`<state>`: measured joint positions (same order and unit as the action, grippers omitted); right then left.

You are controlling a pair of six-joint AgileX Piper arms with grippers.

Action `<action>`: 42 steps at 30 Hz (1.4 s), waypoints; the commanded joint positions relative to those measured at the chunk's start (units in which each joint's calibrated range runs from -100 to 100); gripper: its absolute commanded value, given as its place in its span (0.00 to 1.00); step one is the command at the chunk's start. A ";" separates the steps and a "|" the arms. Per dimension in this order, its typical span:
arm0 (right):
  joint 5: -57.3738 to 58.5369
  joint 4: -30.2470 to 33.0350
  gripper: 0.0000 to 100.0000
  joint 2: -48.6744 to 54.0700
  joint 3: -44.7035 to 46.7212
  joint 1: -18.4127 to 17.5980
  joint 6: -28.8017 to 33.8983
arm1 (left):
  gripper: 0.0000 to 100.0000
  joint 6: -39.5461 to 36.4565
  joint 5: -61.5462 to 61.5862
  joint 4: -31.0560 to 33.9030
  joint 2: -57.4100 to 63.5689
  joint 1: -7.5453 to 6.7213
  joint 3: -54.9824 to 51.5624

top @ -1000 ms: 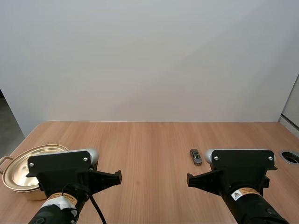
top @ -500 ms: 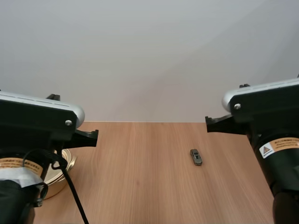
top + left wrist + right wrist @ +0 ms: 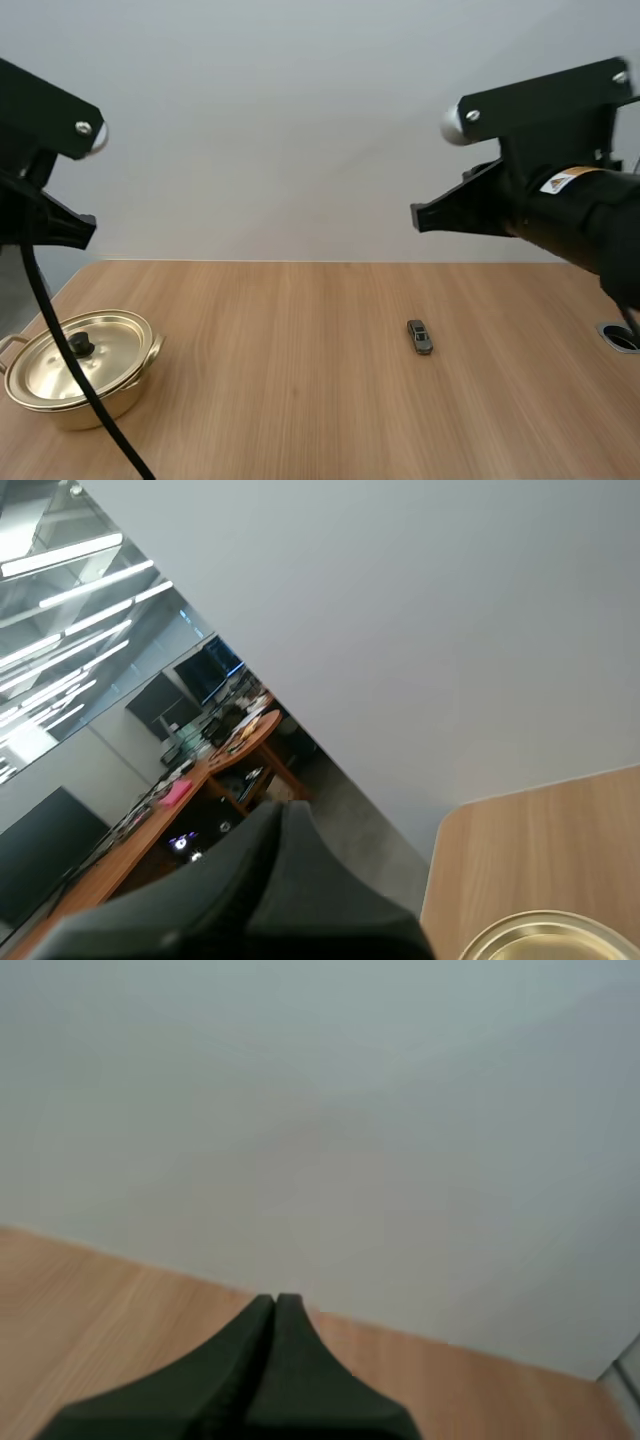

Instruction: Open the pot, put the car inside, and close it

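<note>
Showing both arms held high above a wooden table (image 3: 300, 420), touching nothing on it. The left arm (image 3: 45, 130) sits at 10 o'clock of the high view, and the right arm (image 3: 560, 200) at 2 o'clock.

Pot (image 3: 75, 390): brass-coloured, standing at 8 o'clock on the table near its left edge. Its lid (image 3: 95, 350) is seated on it, with a black knob (image 3: 80, 345) at the centre.

Car (image 3: 420, 336): a small grey toy lying on the bare wood at about 3 o'clock from the pot and well apart from it. Its long axis runs roughly 12 to 6 o'clock.

Left gripper (image 3: 278, 815): the two black fingers lie pressed together as one dark wedge with nothing between them. The pot's golden rim shows just past the wedge, by the table's corner.

Right gripper (image 3: 275, 1305): the fingers are likewise pressed together and hold nothing. They point over the tabletop toward a pale wall (image 3: 330, 1110).

A round port (image 3: 622, 337) is set into the table at 3 o'clock, near its right edge.
</note>
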<state>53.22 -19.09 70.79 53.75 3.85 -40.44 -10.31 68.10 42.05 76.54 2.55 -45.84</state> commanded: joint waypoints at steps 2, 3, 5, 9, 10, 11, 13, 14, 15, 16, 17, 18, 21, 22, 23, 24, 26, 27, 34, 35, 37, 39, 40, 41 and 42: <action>25.16 -2.09 0.00 -4.80 -0.04 0.01 -7.01 | 0.00 1.32 0.86 -8.58 -25.24 1.73 4.70; 25.16 -2.09 0.00 -4.80 -0.04 0.01 -7.66 | 0.00 1.97 1.11 -10.84 -27.07 2.22 5.43; 25.00 -2.09 0.00 -4.80 -0.04 0.01 -8.60 | 0.00 2.20 1.64 -15.22 -31.01 3.44 6.15; 24.62 -2.09 0.00 -4.80 -0.04 0.01 -9.60 | 0.00 5.98 1.55 -24.21 -35.37 5.59 6.42; 24.65 -2.09 0.00 -4.80 -0.04 0.01 -9.71 | 0.00 6.99 1.12 -26.75 -35.94 6.30 6.42; 24.65 -2.09 0.00 -4.80 -0.04 0.01 -9.99 | 0.00 7.98 0.32 -29.10 -36.53 6.94 6.42; 24.35 -2.09 0.00 -4.80 -0.04 0.01 -10.21 | 0.00 10.18 -1.46 -33.36 -37.37 7.90 6.42; 23.96 -2.09 0.00 -4.80 -0.04 0.01 -10.25 | 0.00 11.26 -2.57 -35.77 -37.89 8.39 6.61; 23.18 -2.09 0.00 -4.80 -0.04 0.01 -10.25 | 0.00 11.68 -2.92 -37.90 -38.46 8.81 6.77; 22.52 -2.31 0.00 -4.80 -0.04 0.01 -10.25 | 0.00 12.27 -2.99 -39.74 -39.05 9.38 6.88; 21.95 -2.48 0.00 -4.80 -0.04 0.01 -10.25 | 0.00 12.99 -2.99 -41.33 -39.71 9.95 6.88; 21.06 -2.76 0.00 -4.80 -0.04 0.01 -10.25 | 0.00 13.80 -2.38 -42.51 -40.23 10.41 6.88; 19.77 -4.20 0.00 -4.80 -0.04 0.01 -10.25 | 0.00 15.87 0.19 -46.24 -42.79 12.12 6.88; 19.38 -4.52 0.00 -4.80 -0.04 0.01 -10.25 | 0.00 16.09 0.75 -47.07 -43.53 12.71 7.01; 18.79 -4.64 0.00 -4.80 -0.04 0.01 -10.25 | 0.00 16.50 1.64 -48.19 -44.43 13.29 7.31; 18.33 -4.78 0.00 -4.80 -0.04 0.01 -10.25 | 0.00 16.86 2.58 -48.91 -45.26 13.77 7.82; 17.39 -4.78 0.00 -4.80 -0.04 0.01 -10.25 | 0.00 17.63 3.03 -48.87 -46.17 14.04 8.59; 16.84 -4.91 0.00 -4.80 -0.04 0.01 -10.25 | 0.00 17.84 3.03 -48.01 -46.33 14.04 9.02; 15.96 -8.67 0.00 -4.80 -0.04 0.01 -11.13 | 0.10 15.64 1.99 -43.69 -46.16 14.04 9.33; 15.96 -9.38 0.00 -4.80 0.09 0.01 -11.54 | 0.24 15.64 3.43 -43.69 -46.16 14.04 9.33; 15.96 -10.22 0.00 -4.80 0.09 0.01 -11.83 | 0.48 15.53 5.66 -43.69 -46.16 14.04 9.33; 15.96 -10.38 0.00 -4.80 0.09 0.01 -11.83 | 0.74 15.30 8.34 -43.45 -46.16 14.04 9.33; 15.96 -10.62 0.00 -4.80 0.09 0.01 -11.83 | 0.88 14.89 9.98 -43.08 -46.16 14.04 9.33; 15.96 -10.63 0.00 -4.80 0.09 0.01 -11.83 | 0.97 14.19 11.54 -42.36 -46.16 14.04 9.33; 15.96 -10.63 0.00 -4.80 0.09 0.01 -11.83 | 1.00 13.97 12.96 -42.05 -46.16 14.04 9.33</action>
<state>69.12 -29.74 66.00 53.75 3.85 -52.30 4.17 78.72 -0.38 30.41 16.55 -36.54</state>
